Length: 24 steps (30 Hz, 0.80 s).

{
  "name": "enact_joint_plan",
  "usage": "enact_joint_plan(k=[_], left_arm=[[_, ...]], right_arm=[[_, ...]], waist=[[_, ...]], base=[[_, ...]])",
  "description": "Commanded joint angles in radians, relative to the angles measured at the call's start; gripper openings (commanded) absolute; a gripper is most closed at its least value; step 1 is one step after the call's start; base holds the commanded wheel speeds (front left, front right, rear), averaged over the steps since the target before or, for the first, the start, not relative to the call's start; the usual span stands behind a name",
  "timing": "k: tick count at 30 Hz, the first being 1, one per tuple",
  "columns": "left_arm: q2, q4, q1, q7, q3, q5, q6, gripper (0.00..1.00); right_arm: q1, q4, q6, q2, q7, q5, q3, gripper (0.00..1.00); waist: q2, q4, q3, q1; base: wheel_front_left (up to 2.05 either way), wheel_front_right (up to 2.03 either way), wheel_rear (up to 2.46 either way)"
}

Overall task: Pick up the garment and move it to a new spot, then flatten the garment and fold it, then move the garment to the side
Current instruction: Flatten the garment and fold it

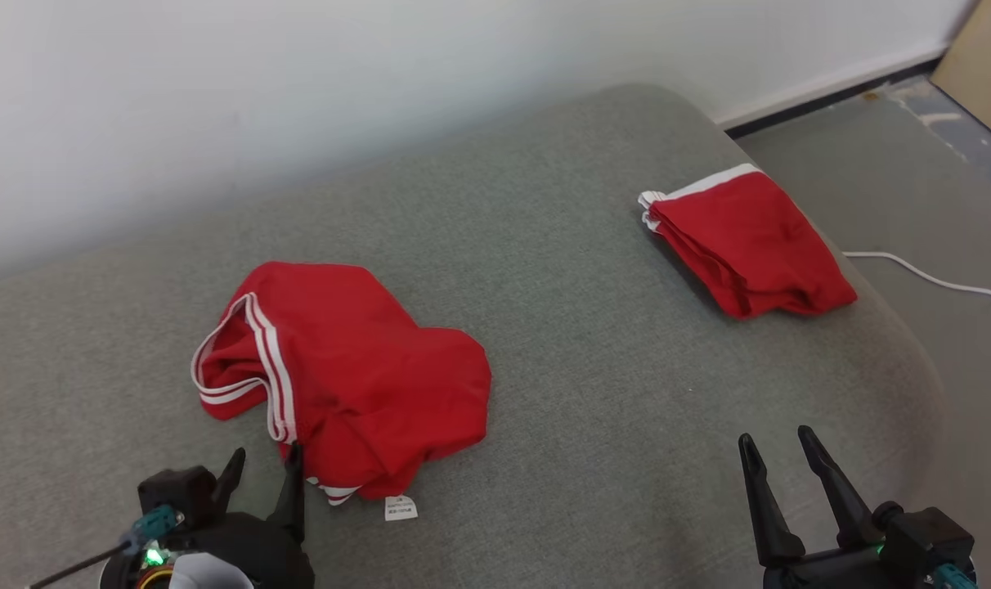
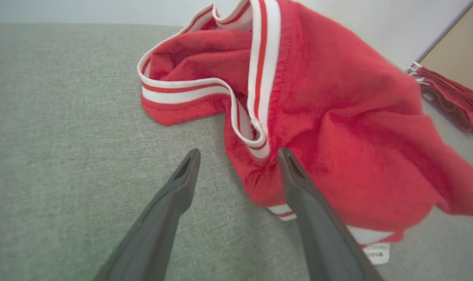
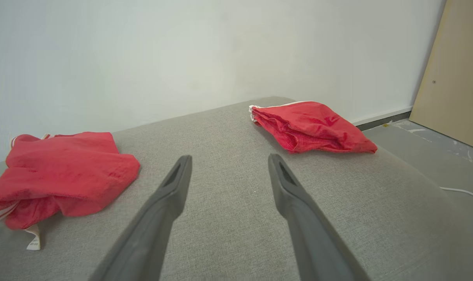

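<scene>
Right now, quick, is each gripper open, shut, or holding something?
Left gripper: open, holding nothing, at the edge of the crumpled red white-striped garment.
Right gripper: open, empty, above the grey cushion.

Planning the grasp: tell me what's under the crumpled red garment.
The crumpled garment lies on the grey cushion; a white label pokes out at its near edge. Anything beneath the cloth is covered.

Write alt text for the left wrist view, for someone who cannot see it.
A crumpled red garment with red-and-white striped trim lies on a grey cushion, right at the tips of the open left tool. A folded red garment sits at the far right edge.
</scene>
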Motion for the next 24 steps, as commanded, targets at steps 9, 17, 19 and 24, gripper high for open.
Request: enact_joint_plan(k=[9, 17, 19, 24], left_arm=[[0.016, 0.048, -0.074, 0.028, -0.003, -0.045, 0.002, 0.84], [0.019, 0.034, -0.070, -0.014, -0.015, -0.051, 0.002, 0.00], [0.019, 0.023, -0.072, -0.037, -0.016, -0.051, 0.002, 0.00], [0.008, -0.035, -0.111, -0.079, -0.026, -0.047, 0.004, 0.00]], right_arm=[[-0.016, -0.002, -0.002, 0.011, -0.005, 0.005, 0.007, 1.00], [-0.004, 0.000, -0.002, 0.014, -0.005, 0.002, 0.001, 1.00], [-0.003, 0.000, -0.002, 0.014, -0.005, 0.001, 0.002, 1.00], [-0.002, 0.001, -0.002, 0.009, -0.005, -0.001, 0.007, 1.00]], waist=[[-0.0001, -0.059, 0.042, -0.0001], [-0.0001, -0.053, 0.033, -0.0001], [-0.0001, -0.045, 0.028, -0.0001], [-0.0001, -0.025, 0.018, -0.0001]], base=[[0.00, 0.00, 0.00], [0.00, 0.00, 0.00], [0.00, 0.00, 0.00], [0.00, 0.00, 0.00]])
